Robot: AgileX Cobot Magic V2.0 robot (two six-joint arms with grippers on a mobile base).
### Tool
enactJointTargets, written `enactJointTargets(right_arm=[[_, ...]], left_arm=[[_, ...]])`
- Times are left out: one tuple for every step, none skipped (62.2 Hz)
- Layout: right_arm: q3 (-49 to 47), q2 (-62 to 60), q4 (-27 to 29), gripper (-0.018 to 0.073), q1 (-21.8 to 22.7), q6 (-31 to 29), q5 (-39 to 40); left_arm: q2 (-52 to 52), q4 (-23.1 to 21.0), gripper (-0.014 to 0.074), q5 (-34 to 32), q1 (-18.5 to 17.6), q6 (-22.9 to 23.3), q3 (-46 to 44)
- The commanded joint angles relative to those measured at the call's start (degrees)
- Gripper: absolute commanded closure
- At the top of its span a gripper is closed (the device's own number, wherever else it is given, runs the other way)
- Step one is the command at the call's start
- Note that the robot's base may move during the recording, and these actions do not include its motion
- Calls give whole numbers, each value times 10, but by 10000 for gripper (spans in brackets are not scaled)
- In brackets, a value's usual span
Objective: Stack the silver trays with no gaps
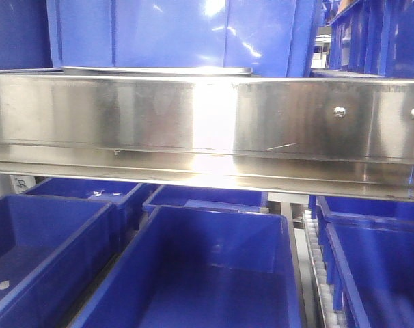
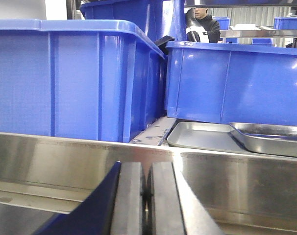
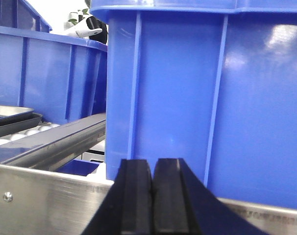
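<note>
In the left wrist view, two silver trays lie behind the steel rail: a flat one (image 2: 202, 137) and a second (image 2: 271, 137) overlapping its right side, tilted up. In the front view only a thin tray rim (image 1: 156, 70) shows above the rail. In the right wrist view a tray edge (image 3: 9, 115) shows at far left. My left gripper (image 2: 146, 169) is shut and empty, just before the rail, left of the trays. My right gripper (image 3: 152, 166) is shut and empty, facing a blue bin.
A long steel rail with screw heads (image 1: 207, 123) crosses the front view and also shows in the left wrist view (image 2: 65, 161). Blue bins stand behind it (image 2: 65, 78) (image 2: 236, 81) (image 3: 207, 93) and several below (image 1: 214, 273). A person (image 2: 202, 24) sits far behind.
</note>
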State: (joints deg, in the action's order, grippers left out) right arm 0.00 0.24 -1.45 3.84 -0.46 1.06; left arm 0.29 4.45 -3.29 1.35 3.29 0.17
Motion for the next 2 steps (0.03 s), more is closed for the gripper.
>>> enactJointTargets(right_arm=[[0,-2,2,646,0,-4,6],[0,-2,2,646,0,-4,6]], left_arm=[[-3,2,594,-8,2,3,-2],[-3,2,594,-8,2,3,-2]])
